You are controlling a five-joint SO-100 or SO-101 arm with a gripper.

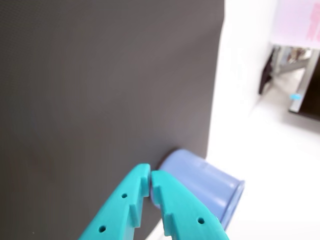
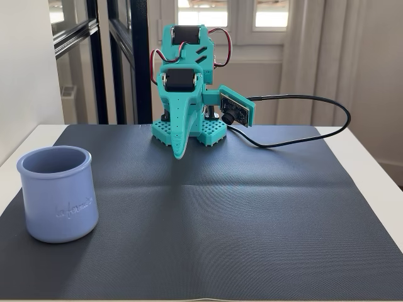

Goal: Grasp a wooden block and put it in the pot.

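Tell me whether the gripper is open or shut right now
Shut. In the wrist view the gripper's two teal fingertips meet with no gap and nothing between them, in front of the blue pot.

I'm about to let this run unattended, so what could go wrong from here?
No wooden block shows in either view, so the hand, closed and empty, may have nothing to grasp. The pot stands at the mat's left edge in the fixed view; a sideways brush could push it off.

The squat periwinkle-blue pot (image 2: 57, 193) looks matt and smooth, with faint embossed script. The dark grey mat (image 2: 208, 214) shows a fine woven texture, and the teal plastic gripper (image 1: 150, 181) looks matt and hard
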